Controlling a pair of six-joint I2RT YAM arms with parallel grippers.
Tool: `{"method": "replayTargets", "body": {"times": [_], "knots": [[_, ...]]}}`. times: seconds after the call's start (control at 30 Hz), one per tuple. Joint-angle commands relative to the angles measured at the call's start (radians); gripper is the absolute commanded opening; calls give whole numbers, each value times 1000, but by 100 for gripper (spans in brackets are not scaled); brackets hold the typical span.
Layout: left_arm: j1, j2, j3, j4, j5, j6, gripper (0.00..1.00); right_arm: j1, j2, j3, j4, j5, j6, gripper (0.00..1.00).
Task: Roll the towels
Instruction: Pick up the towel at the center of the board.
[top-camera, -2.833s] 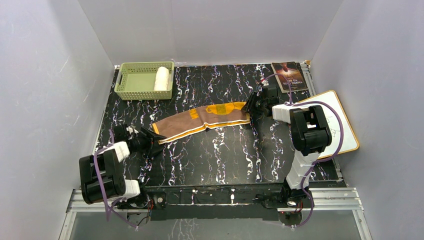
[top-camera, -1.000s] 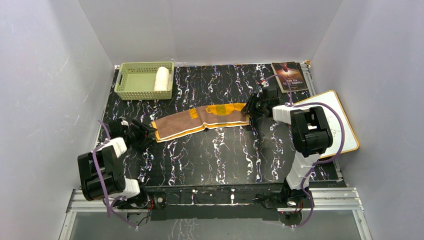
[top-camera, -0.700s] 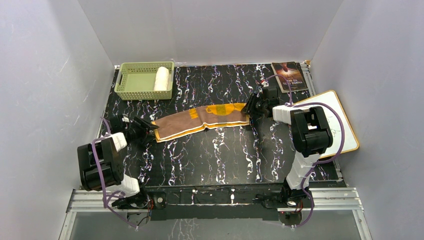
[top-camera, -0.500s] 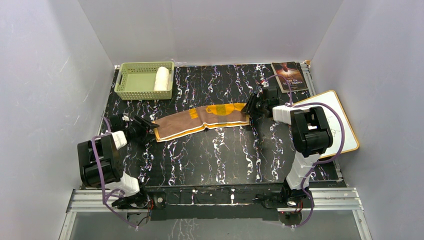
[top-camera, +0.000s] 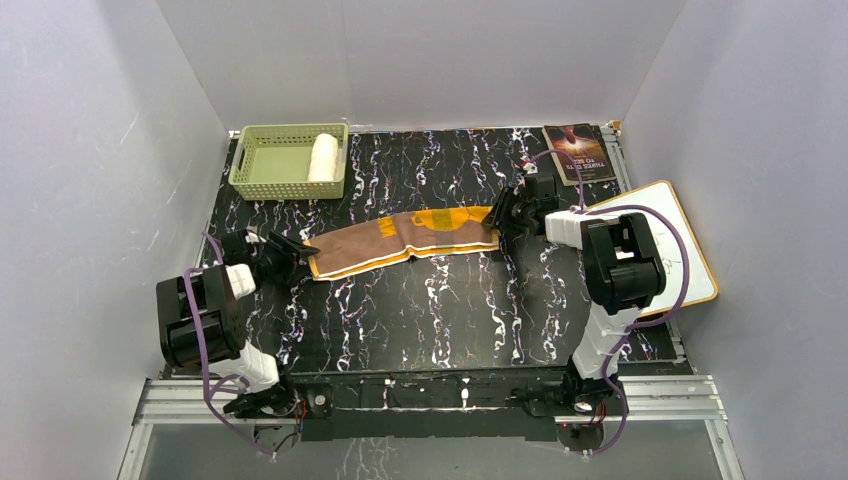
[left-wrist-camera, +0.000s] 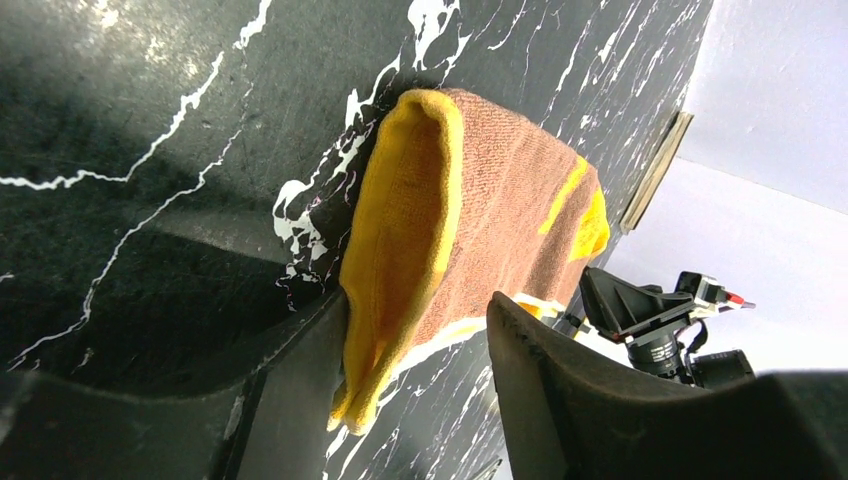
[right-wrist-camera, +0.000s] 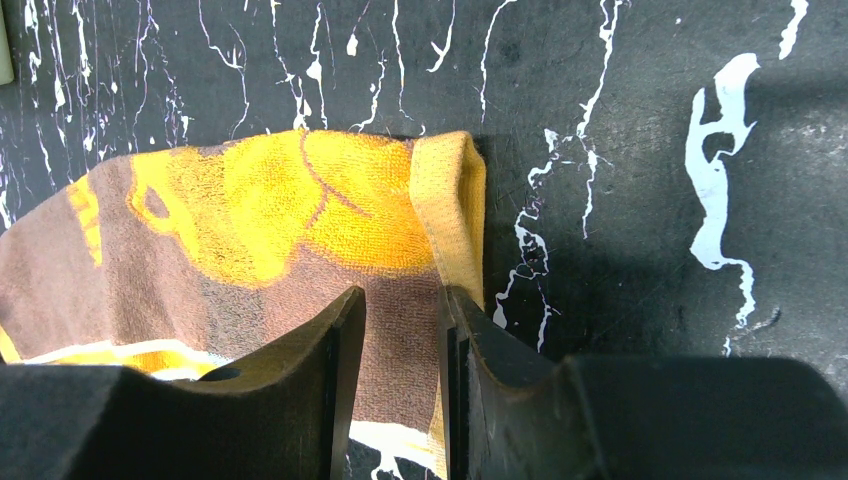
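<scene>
The orange-yellow and brown towel (top-camera: 400, 243) lies folded into a long strip across the middle of the table. My left gripper (top-camera: 292, 262) is open at the strip's left end. In the left wrist view (left-wrist-camera: 418, 305) that end of the towel (left-wrist-camera: 480, 200) sits between the jaws, against the left finger. My right gripper (top-camera: 500, 222) is at the right end. In the right wrist view (right-wrist-camera: 400, 295) its jaws are nearly closed on the towel (right-wrist-camera: 250, 220), beside its curled-over end. The cream-white towel (top-camera: 322, 157) lies rolled in the basket.
The pale green slotted basket (top-camera: 240, 165) stands at the back left. A dark book (top-camera: 580, 152) lies at the back right. A whiteboard (top-camera: 680, 240) lies along the table's right edge, behind the right arm.
My left gripper drew back left off the towel's left end, then moved up and right to it again, jaws open around it. The towel's left end shifted slightly. The right gripper stayed put.
</scene>
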Motion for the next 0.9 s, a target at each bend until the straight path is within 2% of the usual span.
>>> {"method": "replayTargets", "body": {"times": [0.0, 0.1, 0.2, 0.3, 0.33, 0.57, 0.6, 0.7, 0.87], "knots": [[-12, 67, -80, -119, -188, 34, 54, 6, 8, -29, -85, -1, -13, 32], [-11, 63, -73, -89, -171, 24, 52, 6, 6, -33, -84, -2, -13, 32], [-12, 91, -56, -60, -136, 25, 41, 6, 6, -35, -82, -5, -13, 32], [-13, 119, -34, -50, -100, 39, 8, 6, 6, -33, -84, -6, -14, 32], [-14, 121, -23, -57, -100, 45, 0, 6, 6, -32, -85, -7, -15, 32], [13, 102, 113, -194, -139, 148, 0, 5, -7, -37, -97, 1, -22, 35], [29, 104, 131, -208, -132, 162, 0, 5, -7, -36, -98, 1, -22, 40], [78, 131, 195, -282, -116, 226, 0, 6, -15, -33, -107, 2, -24, 64], [106, 153, 312, -449, -179, 405, 0, 6, -56, -27, -130, 20, -33, 83]]}}
